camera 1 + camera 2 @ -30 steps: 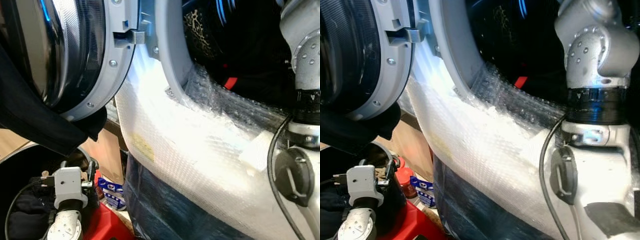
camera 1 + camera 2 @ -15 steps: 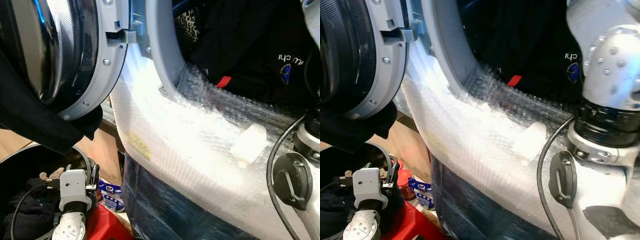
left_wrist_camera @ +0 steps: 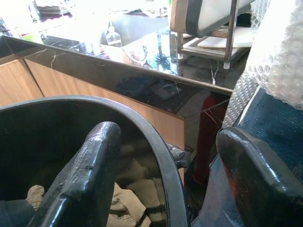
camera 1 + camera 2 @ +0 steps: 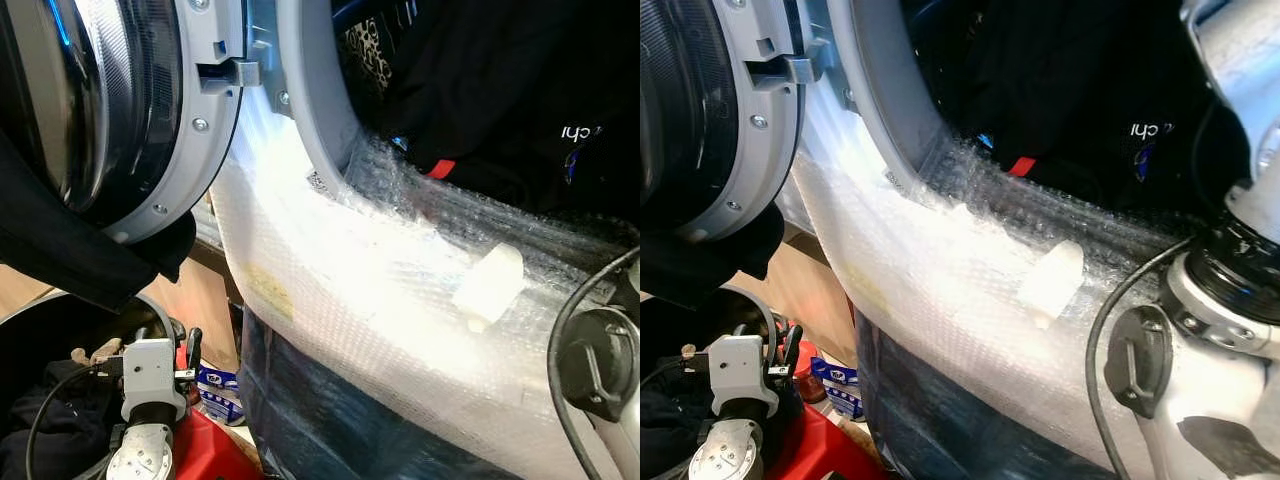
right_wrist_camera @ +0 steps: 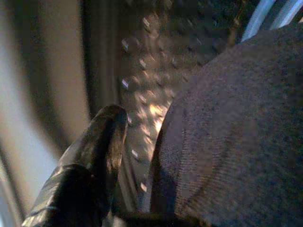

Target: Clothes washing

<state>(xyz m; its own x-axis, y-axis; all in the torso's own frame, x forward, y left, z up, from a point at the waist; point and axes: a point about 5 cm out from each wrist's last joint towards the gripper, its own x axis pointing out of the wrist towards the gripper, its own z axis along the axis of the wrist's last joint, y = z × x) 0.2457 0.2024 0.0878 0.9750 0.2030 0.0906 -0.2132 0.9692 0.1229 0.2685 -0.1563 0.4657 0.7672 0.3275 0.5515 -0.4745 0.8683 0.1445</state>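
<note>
One washing machine (image 4: 380, 300) stands ahead, its front wrapped in bubble wrap (image 4: 940, 290), with one round door (image 4: 150, 110) swung open to the left. Dark clothes (image 4: 500, 90) fill its opening at the far right, one with a small red tag (image 4: 441, 169) and white lettering. A second dark garment (image 4: 70, 250) hangs over the open door.

The left gripper (image 3: 165, 179) is low at the near left, fingers spread apart and empty, straddling the rim of a black basket (image 3: 161, 142). The left wrist view shows beige cloth (image 3: 128, 198) lying in that basket, along with a wooden counter beyond.

The right gripper (image 5: 142, 161) reaches into the drum, and its wrist view shows one black finger (image 5: 94, 151) a small gap away from a dark knit garment (image 5: 227, 132); whether it grips the cloth cannot be told
</note>
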